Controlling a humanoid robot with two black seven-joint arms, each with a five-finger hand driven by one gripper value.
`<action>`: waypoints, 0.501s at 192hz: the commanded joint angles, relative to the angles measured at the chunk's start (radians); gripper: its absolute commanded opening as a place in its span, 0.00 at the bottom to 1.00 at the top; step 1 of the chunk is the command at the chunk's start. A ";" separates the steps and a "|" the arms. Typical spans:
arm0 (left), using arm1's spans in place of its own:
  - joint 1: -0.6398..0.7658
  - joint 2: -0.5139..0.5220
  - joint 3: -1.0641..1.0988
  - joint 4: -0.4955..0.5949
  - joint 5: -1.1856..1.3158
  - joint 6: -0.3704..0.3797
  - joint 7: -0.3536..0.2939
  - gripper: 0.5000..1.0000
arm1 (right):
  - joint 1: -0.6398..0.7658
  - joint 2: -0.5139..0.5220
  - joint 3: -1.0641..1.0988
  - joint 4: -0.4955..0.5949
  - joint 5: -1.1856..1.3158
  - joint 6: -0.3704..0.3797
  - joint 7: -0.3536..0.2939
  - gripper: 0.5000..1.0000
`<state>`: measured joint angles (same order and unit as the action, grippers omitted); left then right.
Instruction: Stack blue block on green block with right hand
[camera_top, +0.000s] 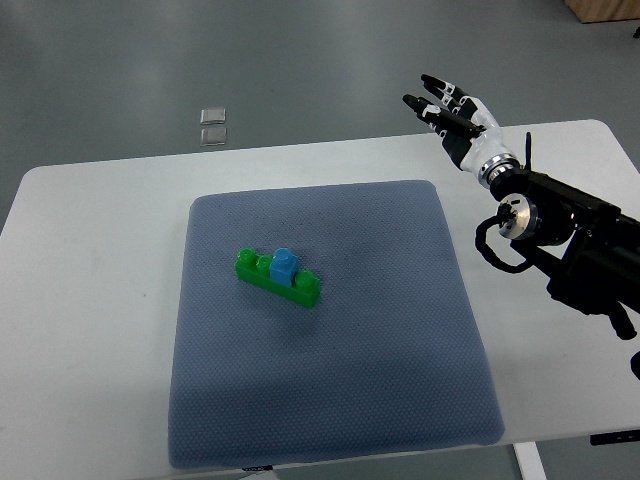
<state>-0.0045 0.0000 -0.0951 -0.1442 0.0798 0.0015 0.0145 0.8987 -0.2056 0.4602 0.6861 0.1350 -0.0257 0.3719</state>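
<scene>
A long green block (276, 279) lies on the blue-grey mat (330, 400), left of its centre, running diagonally. A small blue block (284, 266) sits on top of it near the middle. My right hand (447, 108) is raised at the far right corner of the table, well away from both blocks, fingers stretched out and holding nothing. Its black arm (570, 235) enters from the right edge.
The mat covers the middle of a white table (90, 300). Two small square plates (212, 125) are set in the grey floor beyond the table's far edge. A wooden piece of furniture (605, 8) shows at the top right corner.
</scene>
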 joint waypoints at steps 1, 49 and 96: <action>0.000 0.000 0.000 0.000 0.000 0.000 -0.001 1.00 | -0.006 0.002 0.000 0.000 0.052 0.033 -0.002 0.83; 0.000 0.000 0.000 0.000 0.000 0.000 0.001 1.00 | -0.046 0.026 0.003 -0.076 0.035 0.153 0.005 0.83; 0.000 0.000 0.000 0.000 0.000 0.000 -0.001 1.00 | -0.060 0.031 0.002 -0.085 0.032 0.147 0.012 0.83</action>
<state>-0.0046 0.0000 -0.0951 -0.1442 0.0798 0.0015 0.0144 0.8390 -0.1759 0.4636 0.6022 0.1693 0.1234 0.3813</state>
